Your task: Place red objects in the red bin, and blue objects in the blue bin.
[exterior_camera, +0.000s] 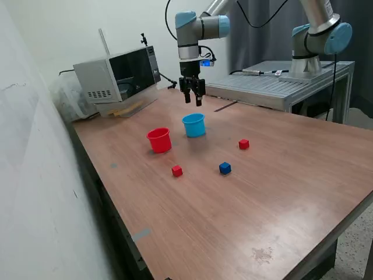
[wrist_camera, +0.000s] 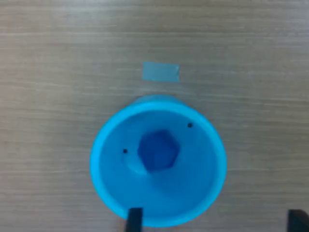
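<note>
A robotics lab: one grey industrial arm with light-blue joint caps (exterior_camera: 201, 26) rises at the upper right of the frame, from a grey metal bench (exterior_camera: 280, 84), beside a wood-laminate surface (exterior_camera: 274, 198) with a white microwave oven (exterior_camera: 119, 73) at upper left.

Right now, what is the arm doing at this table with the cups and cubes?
The gripper hangs open and empty above the blue cup. The wrist view shows one dark-blue cube lying inside that cup. On the table, two red cubes and another blue cube are unsorted. The red cup looks empty.
</note>
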